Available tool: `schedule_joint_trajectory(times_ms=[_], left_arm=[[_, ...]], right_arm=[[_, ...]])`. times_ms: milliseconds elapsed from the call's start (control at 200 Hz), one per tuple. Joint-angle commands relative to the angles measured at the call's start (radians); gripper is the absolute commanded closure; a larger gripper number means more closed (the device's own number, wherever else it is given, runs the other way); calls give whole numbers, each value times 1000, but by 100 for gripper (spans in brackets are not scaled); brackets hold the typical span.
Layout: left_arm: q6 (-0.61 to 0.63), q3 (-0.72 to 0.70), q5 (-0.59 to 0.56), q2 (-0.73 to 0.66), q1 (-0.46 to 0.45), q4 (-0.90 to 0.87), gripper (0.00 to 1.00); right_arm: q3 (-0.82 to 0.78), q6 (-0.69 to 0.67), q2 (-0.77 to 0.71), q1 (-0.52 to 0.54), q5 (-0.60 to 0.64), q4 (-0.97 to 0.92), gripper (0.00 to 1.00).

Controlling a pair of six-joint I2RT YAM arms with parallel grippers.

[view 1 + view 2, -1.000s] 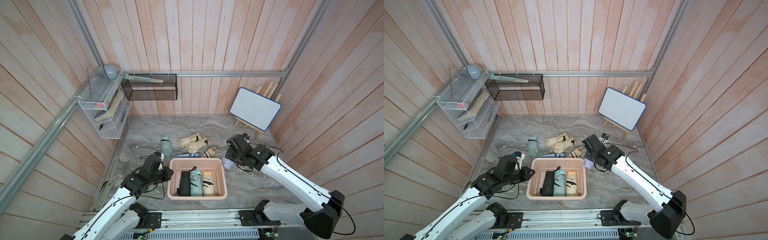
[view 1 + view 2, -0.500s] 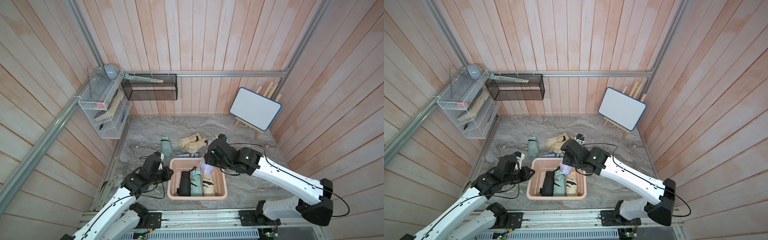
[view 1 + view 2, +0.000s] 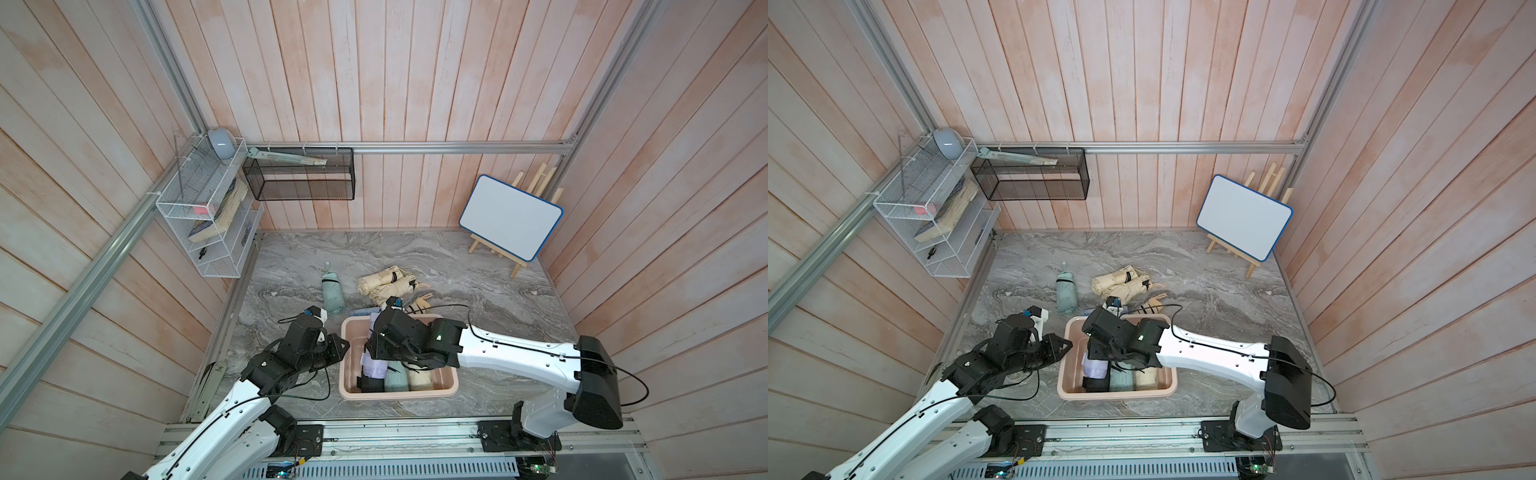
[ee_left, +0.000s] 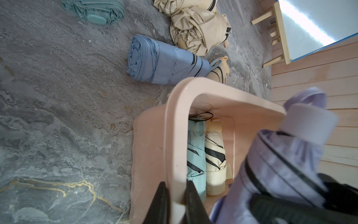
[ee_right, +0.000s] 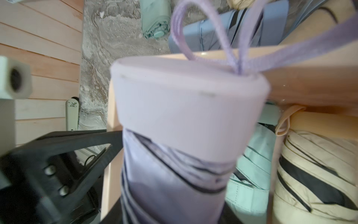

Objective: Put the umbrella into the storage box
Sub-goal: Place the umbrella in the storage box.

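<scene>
Right gripper (image 3: 380, 353) is clamped around the lilac umbrella (image 5: 184, 120), gripping its fabric body. The gripper's own tips are mostly hidden behind it. The umbrella's long axis runs up-and-down in both top views, parallel to the ones lying in the box. Its pale handle cap and looped wrist strap point at the upper side of the frame, toward the box's far wall.

It hangs over the left part of the storage box (image 3: 399, 395), right above a black umbrella (image 3: 368, 385) — can't tell if it's touching that one. Beside the black one sit a mint umbrella (image 3: 395, 376) and a cream umbrella (image 3: 422, 377), side by side.

Left gripper (image 4: 176, 201) is pinched shut on the box's left rim, one finger (image 4: 157, 203) outside the wall and the other inside.

Further out on the marble table (image 3: 478, 270), a blue umbrella (image 4: 164, 62) lies just beyond the far rim. Above that in the frame are a beige umbrella bundle (image 3: 388, 282) and a second mint umbrella (image 3: 332, 293). A whiteboard (image 3: 509, 224) on a wooden easel stands at the right — well apart from everything else.
</scene>
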Motion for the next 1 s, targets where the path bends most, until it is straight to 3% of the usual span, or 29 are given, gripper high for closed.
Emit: schedule_joint_trajectory(times_ms=[0,560,995], left_arm=[[-58,-27,21,3,-9,15,100],[-52,-27,-6,-1,-9,24,100],[-50,-21,-19,7,-11,26,100]], right_arm=[[-35,-24,26,11,-33,119,66],[-94,-95,194,36,-112,248,61],[-97,-86,190,36,-63,222,24]])
